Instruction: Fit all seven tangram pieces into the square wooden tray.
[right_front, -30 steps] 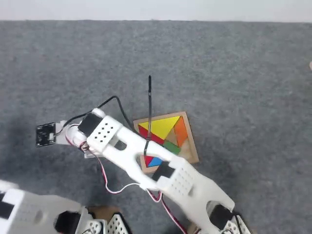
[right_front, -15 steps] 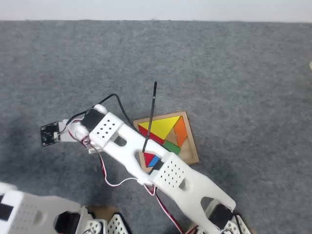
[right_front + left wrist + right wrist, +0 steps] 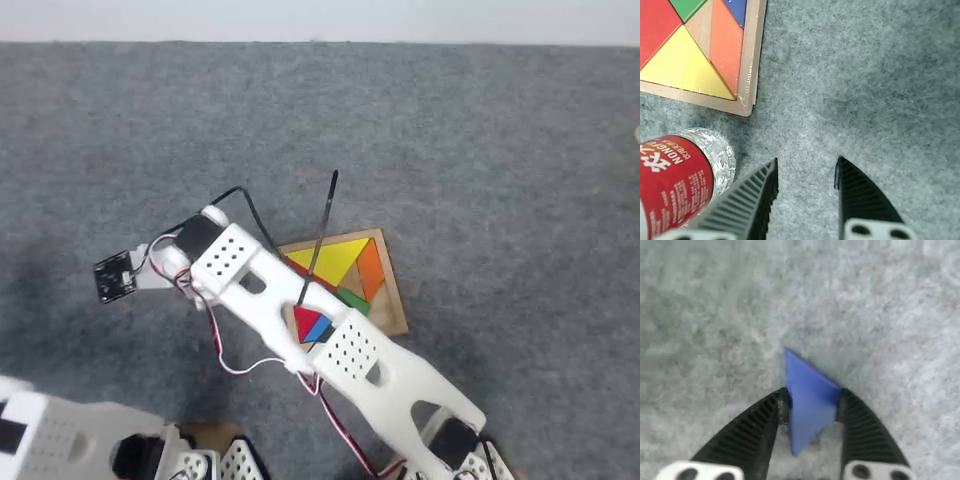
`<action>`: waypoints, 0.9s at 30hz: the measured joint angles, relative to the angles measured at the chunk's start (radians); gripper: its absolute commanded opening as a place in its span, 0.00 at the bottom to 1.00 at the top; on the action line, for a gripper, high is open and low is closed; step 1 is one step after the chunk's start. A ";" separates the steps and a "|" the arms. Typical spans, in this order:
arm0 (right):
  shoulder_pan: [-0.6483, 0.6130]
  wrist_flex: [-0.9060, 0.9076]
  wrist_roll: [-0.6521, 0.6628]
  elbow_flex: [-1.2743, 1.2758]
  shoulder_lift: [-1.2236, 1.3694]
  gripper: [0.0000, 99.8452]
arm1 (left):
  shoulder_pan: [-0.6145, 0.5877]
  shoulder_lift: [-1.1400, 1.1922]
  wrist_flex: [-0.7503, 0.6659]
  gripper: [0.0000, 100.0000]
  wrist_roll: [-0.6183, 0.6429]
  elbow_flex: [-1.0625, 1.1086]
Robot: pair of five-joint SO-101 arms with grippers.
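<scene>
My right gripper [image 3: 812, 396] is part open around the small flat blue triangular tangram piece [image 3: 807, 372], over the grey felt mat [image 3: 715, 300]. It looks light, stiff and slick, so edge-to-edge suits it. My left gripper [image 3: 806, 165] is spread, empty, near the square wooden tray [image 3: 751, 60]

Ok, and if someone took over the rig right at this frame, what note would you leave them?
Right end effector: part open around a blue triangle, over carpet.
Left end effector: open, empty, near the tray corner, beside a bottle.
Done: red piece, yellow piece, orange piece, green piece and blue piece lie in the tray.
Left: a bare wooden gap shows among them; the loose triangle is not yet placed.
</scene>
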 measured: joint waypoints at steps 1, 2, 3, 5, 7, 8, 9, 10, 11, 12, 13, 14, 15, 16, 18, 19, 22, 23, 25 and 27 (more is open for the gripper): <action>0.003 0.008 0.012 0.000 -0.002 0.07 | 0.000 0.000 0.000 0.19 0.000 0.000; 0.003 0.018 0.025 0.000 -0.002 0.07 | 0.000 0.000 0.000 0.19 0.000 0.000; 0.005 0.028 0.032 -0.002 -0.002 0.07 | 0.000 0.000 0.000 0.19 0.000 0.000; 0.005 0.049 0.038 -0.002 -0.003 0.06 | 0.000 0.000 0.000 0.19 0.000 0.000; 0.005 0.068 0.040 -0.002 -0.003 0.04 | 0.000 0.000 0.000 0.19 0.000 0.000; 0.005 0.078 0.040 -0.006 -0.003 0.05 | 0.000 0.000 0.000 0.19 0.000 0.000; 0.005 0.086 0.040 -0.014 -0.003 0.06 | 0.000 0.000 0.000 0.19 0.000 0.000; 0.006 0.094 0.040 -0.028 0.005 0.09 | 0.000 0.000 0.000 0.19 0.000 0.000; 0.008 0.098 0.034 -0.043 0.018 0.13 | 0.000 0.000 0.000 0.19 0.000 0.000; 0.009 0.104 0.017 -0.038 0.026 0.16 | 0.000 0.000 0.000 0.19 0.000 0.000; 0.011 0.106 -0.003 -0.051 0.034 0.19 | 0.000 0.000 0.000 0.19 0.000 0.000; 0.012 0.104 -0.017 -0.058 0.035 0.21 | 0.000 0.000 0.000 0.19 0.000 0.000; 0.014 0.104 -0.023 -0.066 0.037 0.22 | 0.000 0.000 0.000 0.19 0.000 0.000; 0.014 0.109 -0.026 -0.068 0.037 0.22 | 0.000 0.000 0.000 0.19 0.000 0.000; 0.014 0.097 -0.031 -0.068 0.038 0.22 | 0.000 0.000 0.000 0.19 0.000 0.000; 0.014 0.091 -0.032 -0.068 0.038 0.22 | 0.000 0.000 -0.002 0.19 0.000 0.000; 0.014 0.083 -0.035 -0.068 0.038 0.22 | 0.000 0.000 -0.003 0.19 0.000 0.000; 0.014 0.083 -0.037 -0.068 0.038 0.22 | 0.000 0.000 -0.006 0.19 0.000 0.000; 0.014 0.083 -0.040 -0.083 0.038 0.22 | 0.000 0.000 -0.006 0.19 0.000 0.000; 0.014 0.083 -0.041 -0.118 0.040 0.22 | 0.000 0.000 -0.006 0.19 0.000 0.000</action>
